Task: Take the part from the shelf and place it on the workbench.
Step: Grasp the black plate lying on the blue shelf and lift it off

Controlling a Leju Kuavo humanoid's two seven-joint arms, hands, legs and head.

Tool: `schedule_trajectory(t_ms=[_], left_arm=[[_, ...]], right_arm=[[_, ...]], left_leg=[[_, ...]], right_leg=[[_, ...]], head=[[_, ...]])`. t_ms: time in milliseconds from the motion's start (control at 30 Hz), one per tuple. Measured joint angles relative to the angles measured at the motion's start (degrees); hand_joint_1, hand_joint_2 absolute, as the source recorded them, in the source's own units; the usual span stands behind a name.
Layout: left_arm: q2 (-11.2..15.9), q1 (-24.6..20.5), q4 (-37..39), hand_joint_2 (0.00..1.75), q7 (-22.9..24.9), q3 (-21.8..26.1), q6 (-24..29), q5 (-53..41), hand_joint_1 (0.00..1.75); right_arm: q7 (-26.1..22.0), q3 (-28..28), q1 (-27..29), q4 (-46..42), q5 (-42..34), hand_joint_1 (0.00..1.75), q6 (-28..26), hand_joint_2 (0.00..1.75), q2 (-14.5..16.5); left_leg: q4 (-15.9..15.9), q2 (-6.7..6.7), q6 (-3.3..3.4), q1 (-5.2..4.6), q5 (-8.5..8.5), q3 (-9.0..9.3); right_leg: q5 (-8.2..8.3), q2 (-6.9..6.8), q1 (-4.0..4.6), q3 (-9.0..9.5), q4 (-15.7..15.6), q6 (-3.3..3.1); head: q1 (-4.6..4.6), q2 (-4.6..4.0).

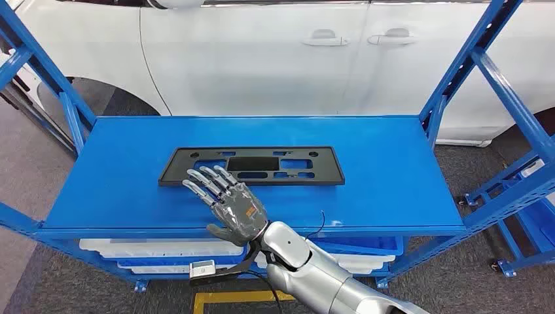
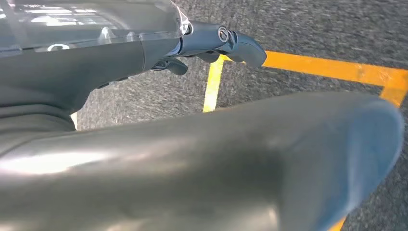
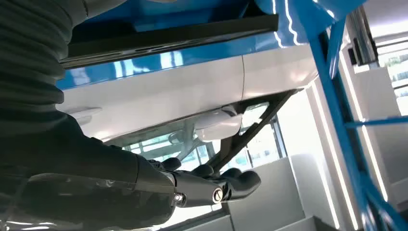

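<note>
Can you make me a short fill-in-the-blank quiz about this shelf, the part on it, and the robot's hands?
1. The flat black plastic plate holder lies on the ____ metal shelf.
2. The right hand holds ____, its fingers spread over the part's near edge.
3. Behind the shelf stands a ____ car.
4. The left hand hangs over grey floor with ____ lines.

Missing words: blue; nothing; white; yellow

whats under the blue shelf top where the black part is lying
Under the blue shelf top, white trays and a blue bin poke out at the front edge. Their contents are covered by the shelf top, and the right hand and its arm cover the middle.
</note>
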Motion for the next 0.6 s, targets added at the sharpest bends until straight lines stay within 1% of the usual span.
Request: schedule_trajectory(t_ms=[67, 100, 133, 167, 200, 233, 267, 300, 333, 367, 400, 433, 467, 500, 567, 600], left_arm=[[0.0, 0.0, 0.0, 0.00, 0.0, 0.1, 0.0, 0.0, 0.00], [0.0, 0.0, 0.0, 0.00, 0.0, 0.1, 0.0, 0.0, 0.00], [0.0, -0.1, 0.0, 0.00, 0.0, 0.2, 0.0, 0.0, 0.00], [0.0, -0.1, 0.0, 0.00, 0.0, 0.3, 0.0, 0.0, 0.00], [0.0, -0.2, 0.0, 0.00, 0.0, 0.4, 0.1, 0.0, 0.00], [0.0, -0.2, 0.0, 0.00, 0.0, 0.5, 0.1, 0.0, 0.00], [0.0, -0.2, 0.0, 0.00, 0.0, 0.6, 0.1, 0.0, 0.00], [0.0, -0.1, 0.0, 0.00, 0.0, 0.7, 0.1, 0.0, 0.00], [0.0, -0.1, 0.0, 0.00, 0.0, 0.7, 0.1, 0.0, 0.00], [0.0, 0.0, 0.0, 0.00, 0.0, 0.8, 0.0, -0.1, 0.00], [0.0, 0.0, 0.0, 0.00, 0.0, 0.8, 0.0, -0.2, 0.00], [0.0, -0.1, 0.0, 0.00, -0.1, 0.8, -0.1, -0.4, 0.00], [0.0, -0.2, 0.0, 0.00, -0.1, 0.8, -0.1, -0.5, 0.00], [0.0, -0.2, 0.0, 0.00, -0.1, 0.8, -0.2, -0.7, 0.00], [0.1, -0.3, 0.0, 0.00, -0.2, 0.8, -0.3, -1.0, 0.00], [0.2, -0.3, 0.0, 0.00, -0.2, 0.8, -0.4, -1.2, 0.00]], right_arm=[[0.0, 0.3, -0.2, 0.4, 0.0, 0.00, 0.1, 1.75, 0.4], [0.0, 0.6, -0.4, 0.9, -0.1, 0.00, 0.1, 1.75, 0.8], [-0.1, 0.8, -0.7, 1.4, -0.2, 0.00, 0.2, 1.75, 1.3], [-0.1, 1.0, -0.9, 2.0, -0.2, 0.00, 0.3, 1.75, 1.6], [-0.1, 1.3, -1.0, 2.6, -0.3, 0.00, 0.4, 1.75, 1.9], [-0.1, 1.5, -1.0, 3.2, -0.4, 0.00, 0.6, 1.75, 2.1], [-0.1, 1.7, -1.1, 3.8, -0.4, 0.00, 0.7, 1.75, 2.3], [0.0, 1.9, -1.1, 4.4, -0.4, 0.00, 0.8, 1.75, 2.6], [0.1, 2.0, -1.3, 5.1, -0.4, 0.00, 0.8, 1.75, 2.9], [0.3, 2.0, -1.6, 5.6, -0.4, 0.00, 0.9, 1.75, 3.3], [0.7, 2.1, -2.0, 6.3, -0.3, 0.00, 0.9, 1.75, 3.8], [1.3, 2.2, -2.4, 7.0, 0.0, 0.00, 0.9, 1.75, 4.2], [1.9, 2.2, -2.9, 7.8, 0.4, 0.00, 0.8, 1.75, 4.6], [2.5, 2.3, -3.3, 8.7, 0.8, 0.00, 0.8, 1.75, 5.0], [3.8, 2.3, -4.1, 10.6, 1.9, 0.00, 0.7, 1.75, 5.9], [4.5, 2.3, -4.5, 11.7, 2.5, 0.00, 0.7, 1.75, 6.3]], left_leg=[[-0.2, 0.04, 0.47, 0.11, 0.08, 0.13], [-0.3, 0.09, 0.87, 0.14, 0.07, 0.21], [-0.4, 0.14, 1.20, 0.20, 0.07, 0.28], [-0.4, 0.17, 1.42, 0.16, -0.01, 0.31], [-0.4, 0.19, 1.58, 0.10, -0.10, 0.32], [-0.4, 0.17, 1.66, 0.02, -0.18, 0.38], [-0.4, 0.13, 1.71, -0.06, -0.30, 0.50], [-0.4, 0.09, 1.73, -0.16, -0.44, 0.71], [-0.4, 0.05, 1.69, -0.27, -0.61, 1.01], [-0.4, 0.03, 1.63, -0.37, -0.80, 1.32], [-0.3, 0.02, 1.49, -0.53, -1.00, 1.53], [-0.3, 0.01, 1.27, -0.61, -1.14, 1.62], [-0.3, 0.02, 1.00, -0.62, -1.26, 1.63], [-0.4, 0.04, 0.67, -0.60, -1.31, 1.63], [-0.5, 0.14, 0.01, -0.51, -1.53, 1.83], [0.1, 0.18, -0.28, -0.49, -2.05, 1.66]], right_leg=[[-0.44, -0.06, -0.11, -0.14, 0.5, 0.34], [-1.29, -0.13, -0.20, -0.71, 1.8, 0.61], [-2.68, -0.21, -0.26, -1.92, 4.4, 0.84], [-4.44, -0.29, -0.28, -3.77, 8.1, 0.99], [-6.16, -0.30, -0.29, -6.01, 12.3, 1.08], [-7.18, -0.31, -0.28, -8.05, 15.8, 1.09], [-7.11, -0.31, -0.26, -9.30, 17.5, 1.00], [-5.82, -0.30, -0.21, -9.39, 16.9, 0.78], [-3.59, -0.30, -0.12, -8.37, 14.0, 0.43], [-1.05, -0.30, 0.04, -6.60, 9.6, -0.07], [0.72, -0.32, 0.22, -4.87, 5.6, -0.55], [1.79, -0.36, 0.40, -3.66, 2.8, -0.89], [2.10, -0.37, 0.57, -3.06, 1.3, -1.11], [1.88, -0.36, 0.68, -2.95, 0.9, -1.17], [2.04, -0.27, 0.47, -2.65, 0.3, -1.35], [2.14, -0.27, 0.29, -2.33, -0.1, -1.53]], head=[[0.02, 0.00], [0.10, 0.00], [0.18, 0.00], [0.27, 0.00], [0.32, 0.00], [0.31, 0.00], [0.32, 0.00], [0.33, 0.00], [0.33, 0.00], [0.34, 0.00], [0.28, 0.00], [0.30, 0.00], [0.27, 0.00], [0.29, 0.00], [0.32, 0.00], [0.31, 0.00]])
